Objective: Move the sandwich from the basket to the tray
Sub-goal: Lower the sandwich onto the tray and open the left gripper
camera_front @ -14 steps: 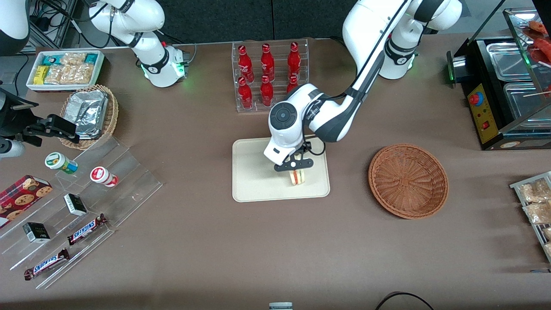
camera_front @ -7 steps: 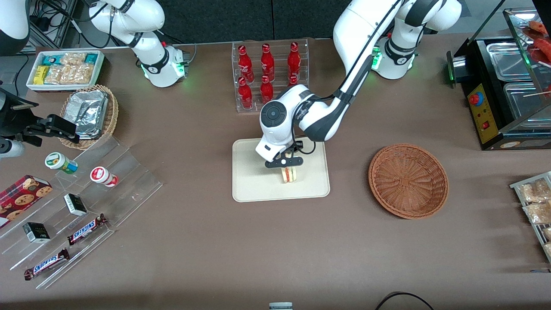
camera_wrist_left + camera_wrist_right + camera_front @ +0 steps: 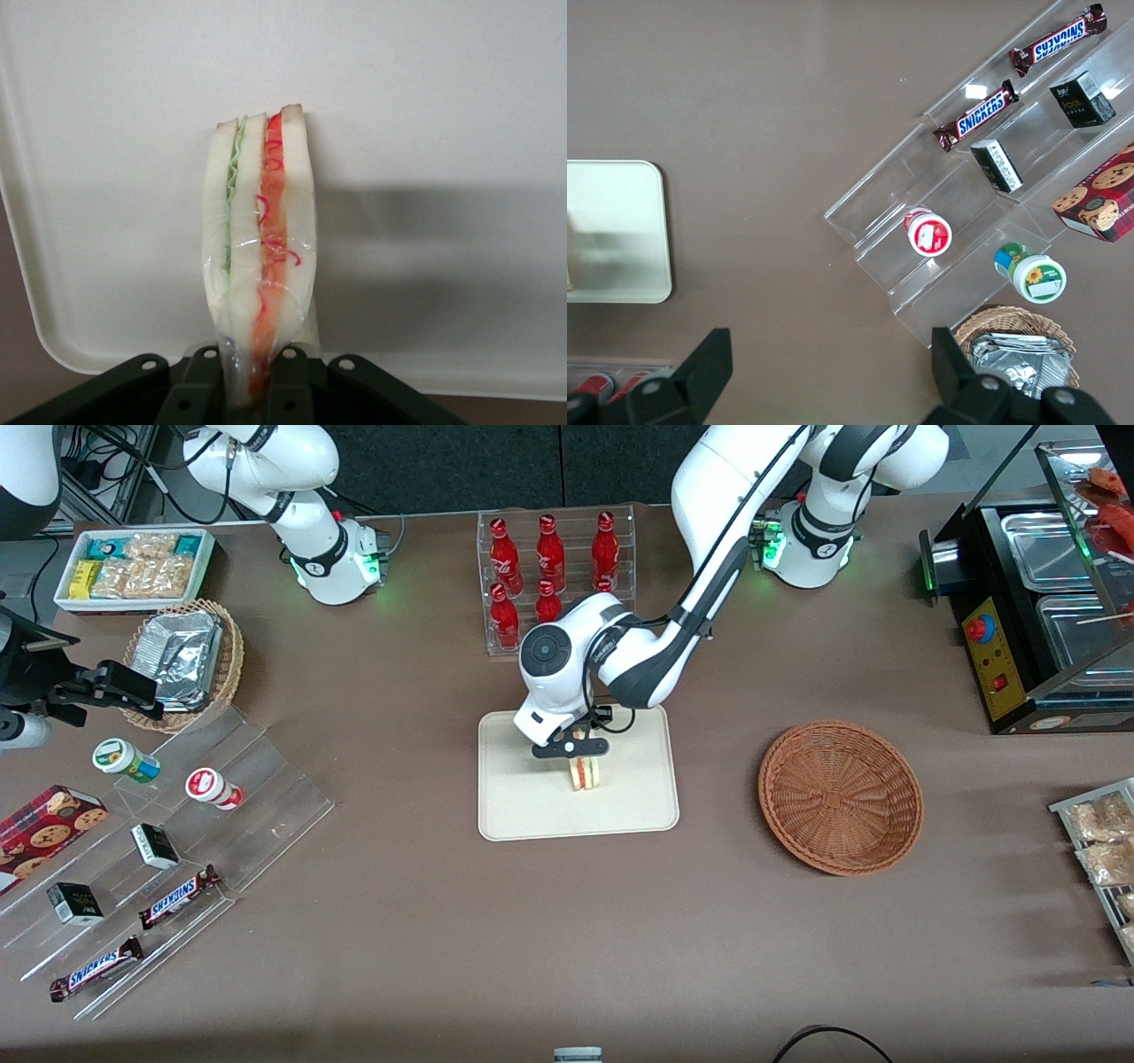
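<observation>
The sandwich (image 3: 585, 773), a wedge of white bread with red and green filling in clear wrap, hangs upright over the middle of the cream tray (image 3: 514, 815). My left gripper (image 3: 578, 755) is shut on its top edge. In the left wrist view the black fingers (image 3: 190, 390) pinch the wrapped sandwich (image 3: 259, 257) with the tray (image 3: 443, 106) close below; I cannot tell whether it touches. The reddish-brown wicker basket (image 3: 840, 797) sits empty beside the tray, toward the working arm's end of the table.
A clear rack of red bottles (image 3: 554, 576) stands just past the tray, farther from the front camera, close to my arm. Acrylic steps with snack bars and cups (image 3: 159, 841) and a tan basket of foil packets (image 3: 190, 657) lie toward the parked arm's end.
My gripper has carried the sandwich across the tray toward the parked arm's end and a little farther from the front camera, from slightly basket-side of the tray's middle to its middle.
</observation>
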You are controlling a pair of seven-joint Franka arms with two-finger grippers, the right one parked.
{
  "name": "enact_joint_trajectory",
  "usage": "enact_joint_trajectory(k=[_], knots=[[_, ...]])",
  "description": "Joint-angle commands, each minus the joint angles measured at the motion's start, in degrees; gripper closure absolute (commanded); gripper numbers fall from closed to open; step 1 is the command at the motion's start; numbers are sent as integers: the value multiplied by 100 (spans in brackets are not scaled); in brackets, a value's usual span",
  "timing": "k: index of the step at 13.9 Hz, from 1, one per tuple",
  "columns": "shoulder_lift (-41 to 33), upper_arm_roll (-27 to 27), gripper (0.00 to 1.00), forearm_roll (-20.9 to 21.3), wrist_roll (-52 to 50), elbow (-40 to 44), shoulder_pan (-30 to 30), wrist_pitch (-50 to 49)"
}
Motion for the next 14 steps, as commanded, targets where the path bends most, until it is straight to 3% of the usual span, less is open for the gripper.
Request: enact_joint_trajectory(k=[1, 2, 3, 4, 5, 11, 14], knots=[[90, 84, 96, 21, -94, 158, -70, -2], [99, 84, 85, 21, -85, 158, -70, -2], [99, 84, 43, 21, -85, 158, -70, -2], [99, 84, 14, 21, -76, 166, -70, -11], [91, 84, 2, 21, -76, 193, -70, -2], [-619, 137, 0, -102, -233, 412, 27, -817], [-1462, 207, 0, -312, -551, 386, 622, -1652]])
